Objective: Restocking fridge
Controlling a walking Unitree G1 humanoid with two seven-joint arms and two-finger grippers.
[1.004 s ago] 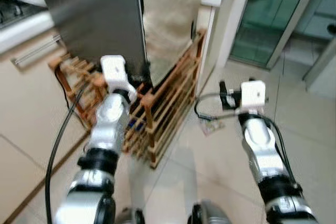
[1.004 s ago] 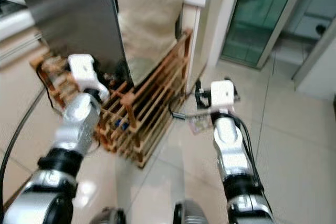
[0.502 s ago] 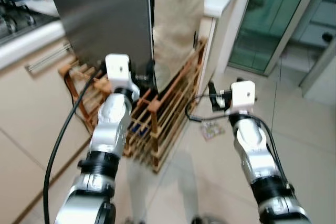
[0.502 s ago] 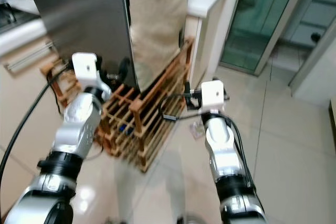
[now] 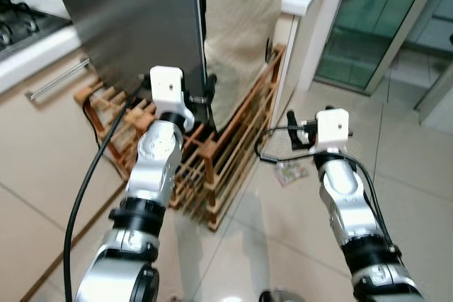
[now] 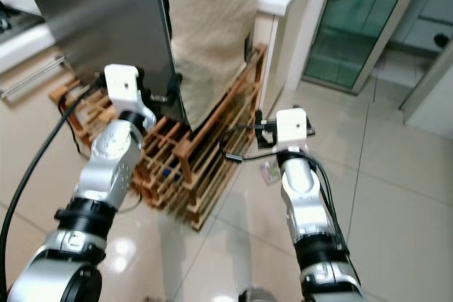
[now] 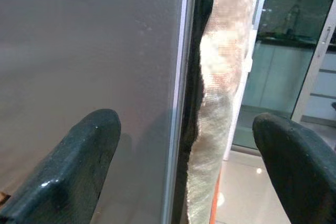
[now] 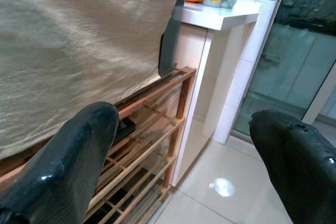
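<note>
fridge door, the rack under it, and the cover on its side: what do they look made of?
Fridge door: looks like brushed grey metal or a metal-look panel, matte, with a soft sheen and no sharp reflections.
Rack: wood, reddish-brown, built from slats and posts with visible joints.
Cover: beige woven cloth, hanging with slight folds; the right wrist view shows a fine weave with a faint shine.

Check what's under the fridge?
The fridge stands on a slatted wooden rack. Through the slats something blue shows low down; the rest beneath is hidden by the slats and shadow.

fridge point(image 5: 134, 19) on wooden rack point(image 5: 226, 146), counter point(image 5: 35, 47) left
</note>
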